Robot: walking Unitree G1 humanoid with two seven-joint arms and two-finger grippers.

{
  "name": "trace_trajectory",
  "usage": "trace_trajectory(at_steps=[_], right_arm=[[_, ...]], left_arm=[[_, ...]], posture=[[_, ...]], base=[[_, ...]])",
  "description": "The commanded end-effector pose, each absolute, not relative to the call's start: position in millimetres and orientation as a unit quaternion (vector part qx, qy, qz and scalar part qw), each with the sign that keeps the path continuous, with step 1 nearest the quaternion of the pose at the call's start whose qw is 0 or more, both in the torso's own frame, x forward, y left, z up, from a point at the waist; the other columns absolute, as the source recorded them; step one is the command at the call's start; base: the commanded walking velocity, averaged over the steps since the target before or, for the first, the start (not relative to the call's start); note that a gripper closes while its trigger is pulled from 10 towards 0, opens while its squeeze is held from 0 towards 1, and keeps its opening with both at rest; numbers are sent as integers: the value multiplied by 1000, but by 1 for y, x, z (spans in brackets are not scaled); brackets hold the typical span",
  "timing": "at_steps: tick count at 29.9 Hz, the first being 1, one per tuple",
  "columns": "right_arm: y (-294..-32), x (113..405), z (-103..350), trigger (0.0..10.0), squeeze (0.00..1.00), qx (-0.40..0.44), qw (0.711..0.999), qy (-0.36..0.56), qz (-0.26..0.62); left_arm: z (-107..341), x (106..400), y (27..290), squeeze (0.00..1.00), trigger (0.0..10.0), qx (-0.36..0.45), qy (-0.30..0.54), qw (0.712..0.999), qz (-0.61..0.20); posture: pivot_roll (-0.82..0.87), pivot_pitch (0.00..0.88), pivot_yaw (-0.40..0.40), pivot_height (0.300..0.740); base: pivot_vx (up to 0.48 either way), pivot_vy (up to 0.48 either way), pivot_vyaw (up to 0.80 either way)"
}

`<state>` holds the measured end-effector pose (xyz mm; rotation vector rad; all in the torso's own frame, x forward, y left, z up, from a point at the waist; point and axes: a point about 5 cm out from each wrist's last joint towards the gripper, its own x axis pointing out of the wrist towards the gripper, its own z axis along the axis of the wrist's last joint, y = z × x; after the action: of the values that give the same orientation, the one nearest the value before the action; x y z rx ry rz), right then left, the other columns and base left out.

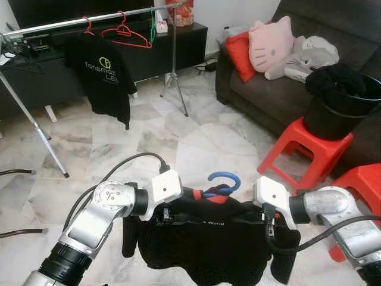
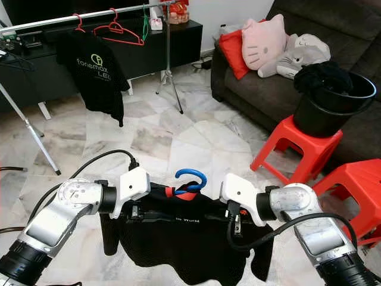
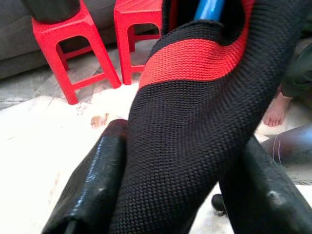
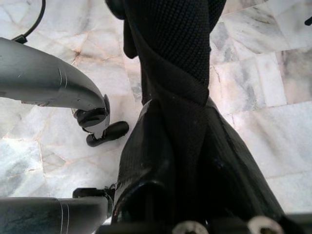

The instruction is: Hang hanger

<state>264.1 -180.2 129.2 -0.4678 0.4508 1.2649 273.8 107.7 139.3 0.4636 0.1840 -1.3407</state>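
Spanning the frame, a pale marble floor (image 1: 196,149) carries two red stools (image 1: 303,152), the farther one bearing a black bucket (image 1: 339,110). A dark sofa (image 1: 280,89) at upper right holds a pink cat cushion (image 1: 271,42). At upper left, a garment rail (image 1: 89,21) carries a black T-shirt (image 1: 101,74) printed "fonemax" and an empty red hanger (image 1: 125,36). At lower centre, the blue-hooked hanger (image 1: 223,182) carries a black garment (image 1: 202,244) with illegible white lettering. Left hand (image 3: 170,195) and right hand (image 4: 180,195) each clamp this garment's fabric between their fingers.
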Motion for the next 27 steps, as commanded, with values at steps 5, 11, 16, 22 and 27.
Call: trace_trajectory(at_steps=[5, 11, 16, 22, 27], right_arm=[[-171, 269, 143, 10000, 0, -218, 757, 167, 593], [-171, 268, 143, 10000, 0, -218, 757, 167, 593], [-173, 267, 143, 10000, 0, -217, 757, 169, 592], [-175, 267, 143, 10000, 0, -219, 758, 170, 591], [-174, 267, 146, 10000, 1000, -212, 755, 169, 597]], left_arm=[[143, 273, 101, 0, 0, 207, 83, 743, -632], [145, 271, 101, 0, 0, 205, 82, 735, -641], [148, 270, 99, 0, 0, 198, 78, 728, -652], [148, 269, 100, 0, 0, 201, 83, 722, -657], [146, 269, 103, 0, 0, 202, 89, 722, -655]], posture=[[-25, 0, -45, 740], [-29, 0, -42, 740], [-39, 0, -40, 740], [-41, 0, -44, 740], [-40, 0, -49, 740]], base=[[0, 0, 0], [0, 0, 0], [0, 0, 0], [0, 0, 0], [0, 0, 0]])
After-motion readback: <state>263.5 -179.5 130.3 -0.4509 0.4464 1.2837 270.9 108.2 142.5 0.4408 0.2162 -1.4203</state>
